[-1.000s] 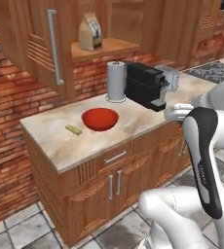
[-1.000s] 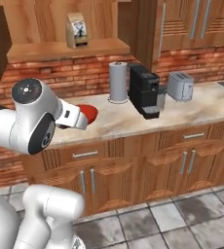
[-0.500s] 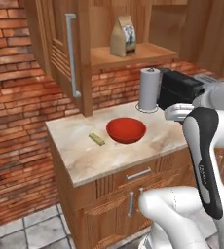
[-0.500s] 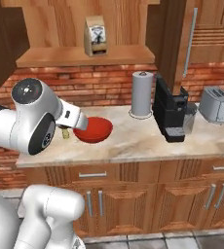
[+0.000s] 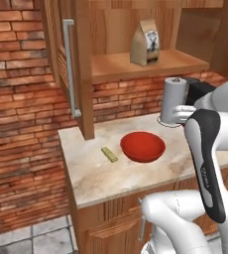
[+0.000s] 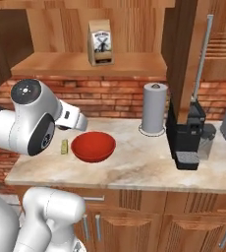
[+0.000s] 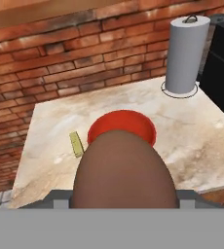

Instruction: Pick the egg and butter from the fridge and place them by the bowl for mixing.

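The gripper point(image 7: 125, 206) holds the egg point(image 7: 125, 170), the brown ball bulging between its half-parted jaws in the hand view and hiding the finger tips. Beyond it the red bowl point(image 7: 121, 128) sits on the marble counter point(image 7: 192, 131), roughly midway between front edge and brick back wall, toward the counter's left end. The butter point(image 7: 76, 144) already lies on the counter just beside the bowl, on the side nearer that left end; the left base view shows the yellow stick point(image 5: 109, 154) apart from the bowl point(image 5: 142, 146), not touching. A paper towel roll point(image 6: 154, 108) stands near the back edge, a black coffee machine point(image 6: 187, 138) further along. The fridge is out of frame.

By this evidence the butter is delivered and the egg is on the final carry; the next move calls for lowering it to bare counter beside the bowl and releasing gently so it does not roll.

Against the frames of a second ago, the base has driven closer: counter and bowl loom larger and more centred, while the grip on the egg is unchanged.
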Robot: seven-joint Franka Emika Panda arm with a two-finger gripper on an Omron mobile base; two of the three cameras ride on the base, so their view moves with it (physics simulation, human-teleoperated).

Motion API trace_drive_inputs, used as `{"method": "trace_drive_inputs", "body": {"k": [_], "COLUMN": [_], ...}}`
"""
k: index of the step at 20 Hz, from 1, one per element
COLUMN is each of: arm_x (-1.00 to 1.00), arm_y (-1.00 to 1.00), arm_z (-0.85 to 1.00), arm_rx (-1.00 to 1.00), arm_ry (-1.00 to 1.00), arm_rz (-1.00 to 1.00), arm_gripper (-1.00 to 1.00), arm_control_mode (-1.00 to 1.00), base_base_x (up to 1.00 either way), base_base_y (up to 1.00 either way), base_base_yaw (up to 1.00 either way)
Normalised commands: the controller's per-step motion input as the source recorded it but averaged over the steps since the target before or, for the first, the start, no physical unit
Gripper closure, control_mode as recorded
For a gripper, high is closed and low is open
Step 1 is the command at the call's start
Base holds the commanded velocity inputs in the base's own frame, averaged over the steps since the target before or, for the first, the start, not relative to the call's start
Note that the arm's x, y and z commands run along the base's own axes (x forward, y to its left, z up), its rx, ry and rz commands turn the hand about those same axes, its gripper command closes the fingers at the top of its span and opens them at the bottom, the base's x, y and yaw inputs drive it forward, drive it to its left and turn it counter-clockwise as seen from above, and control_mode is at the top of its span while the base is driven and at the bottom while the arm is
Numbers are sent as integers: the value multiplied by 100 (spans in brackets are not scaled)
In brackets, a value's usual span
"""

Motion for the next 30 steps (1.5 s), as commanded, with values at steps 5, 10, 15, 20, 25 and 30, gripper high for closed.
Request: {"method": "trace_drive_inputs", "body": {"k": [5,10,15,20,25,30], "arm_x": [0,0,0,0,0,0], "arm_y": [0,0,0,0,0,0], "arm_z": [0,0,0,0,0,0], "arm_rx": [0,0,0,0,0,0], "arm_ry": [0,0,0,0,0,0], "arm_rz": [0,0,0,0,0,0], "arm_gripper": [100,100,100,100,100,100], "arm_control_mode": [100,100,100,100,100,100], "base_base_x": [41,47,31,1,0,-3], "base_base_y": [-49,-40,-23,-1,0,0], "base_base_yaw": [16,22,13,0,0,0]}}
